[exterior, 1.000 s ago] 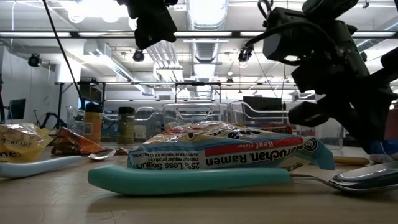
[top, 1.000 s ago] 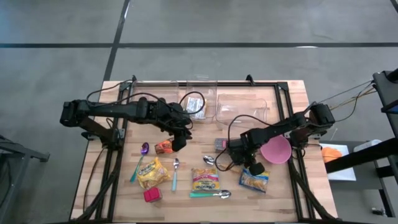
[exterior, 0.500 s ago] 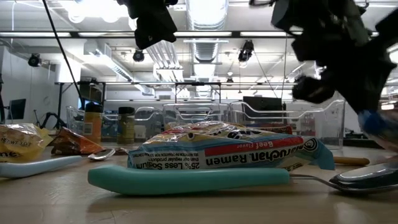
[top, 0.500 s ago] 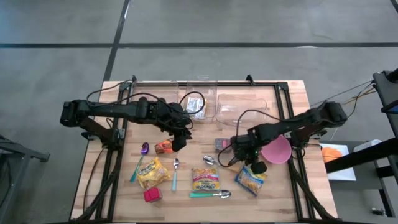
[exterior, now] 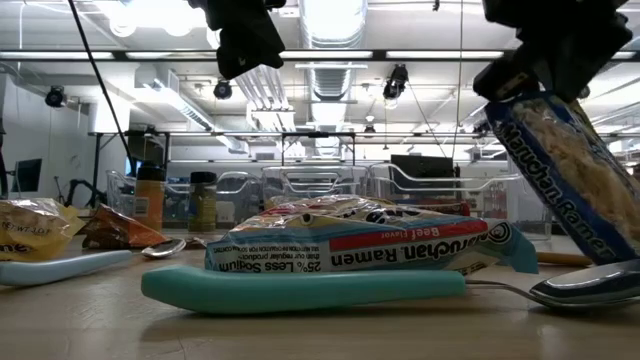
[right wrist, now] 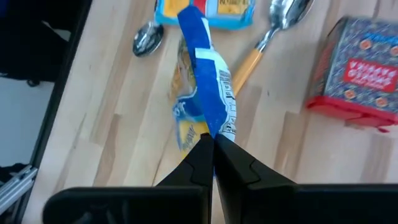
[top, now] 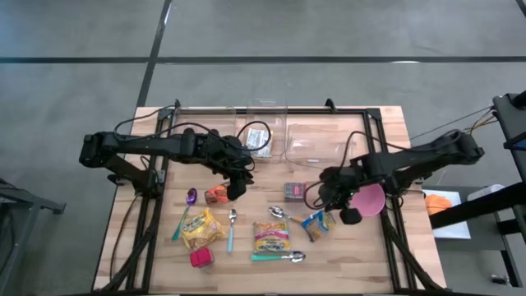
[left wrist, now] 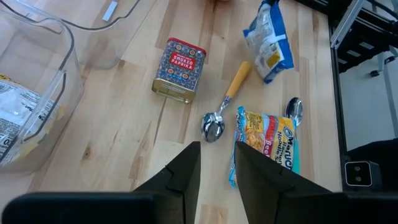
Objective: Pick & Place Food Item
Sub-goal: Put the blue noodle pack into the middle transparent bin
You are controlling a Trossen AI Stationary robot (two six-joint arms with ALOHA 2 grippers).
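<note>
A blue ramen packet (right wrist: 205, 93) hangs from my right gripper (right wrist: 212, 149), which is shut on it, right of the table's middle (top: 316, 224). In the low view the packet (exterior: 570, 180) slants down from the gripper. Left of the middle, my left gripper (top: 234, 189) hovers open with nothing between its fingers (left wrist: 217, 165), just beside an orange packet (top: 216, 194) that lies flat on the wood. My right gripper pinches the blue packet's upper edge (right wrist: 210, 129) between its two fingers, which come from above and slant down. The packet hangs edge-on and tilted below them. Its lower end (exterior: 625, 245) is close to the table; I cannot tell whether it touches.
A red-and-blue tin (top: 292, 191), an orange-handled spoon (top: 283, 214) and a second ramen packet (top: 270, 236) lie near the hanging packet. A pink bowl (top: 367, 199) sits under the right arm. Three clear containers (top: 319, 141) stand at the far edge. A yellow packet (top: 201, 228) lies near left.
My right gripper has gone up, staying shut on the blue packet. The packet, which lay flat on the wood near the pink bowl, has been raised by one edge and now hangs tilted.
</note>
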